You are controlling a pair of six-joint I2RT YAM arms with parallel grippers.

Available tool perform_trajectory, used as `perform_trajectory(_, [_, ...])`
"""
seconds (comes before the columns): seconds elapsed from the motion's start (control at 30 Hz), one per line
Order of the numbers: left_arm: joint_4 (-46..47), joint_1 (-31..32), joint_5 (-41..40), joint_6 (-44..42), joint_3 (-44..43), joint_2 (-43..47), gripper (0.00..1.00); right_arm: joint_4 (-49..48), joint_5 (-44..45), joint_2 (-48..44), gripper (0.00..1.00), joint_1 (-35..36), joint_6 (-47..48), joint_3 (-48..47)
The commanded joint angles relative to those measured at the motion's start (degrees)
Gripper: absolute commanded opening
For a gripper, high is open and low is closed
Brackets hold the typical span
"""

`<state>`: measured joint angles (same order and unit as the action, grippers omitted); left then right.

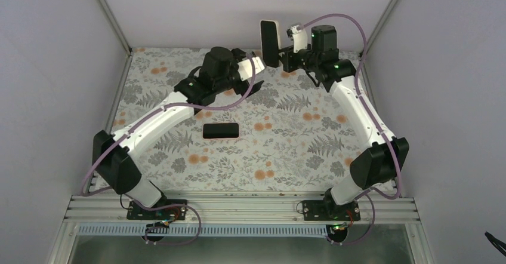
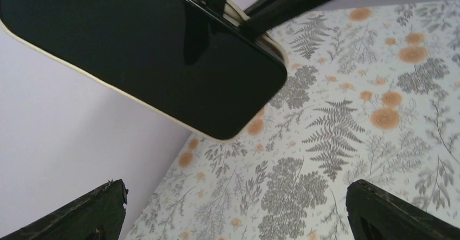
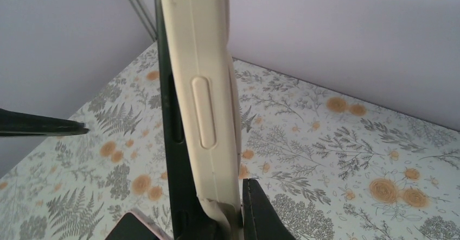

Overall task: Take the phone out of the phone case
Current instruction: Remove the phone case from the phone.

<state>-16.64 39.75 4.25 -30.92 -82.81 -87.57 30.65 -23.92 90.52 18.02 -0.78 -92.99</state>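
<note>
Well apart from phone case (image 3: 206,88), black slab (image 1: 221,131) flat on table (image 1: 286,150).

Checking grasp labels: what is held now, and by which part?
The right gripper pinches the cased phone across screen and back, near one edge; the left gripper holds nothing.

Black phone (image 2: 146,50) seated in cream case (image 3: 203,88), held upright in the air.

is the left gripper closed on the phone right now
No: the left gripper is wide open, its fingers far apart and clear of the phone ahead of them.
</note>
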Motion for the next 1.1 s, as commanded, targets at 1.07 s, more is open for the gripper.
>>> perform_trajectory(1.07, [10.8, 1.3, -8.0, 11.3, -14.7, -14.1, 1.0, -6.8, 6.0, -0.3, 0.03, 1.9, -4.6, -2.5])
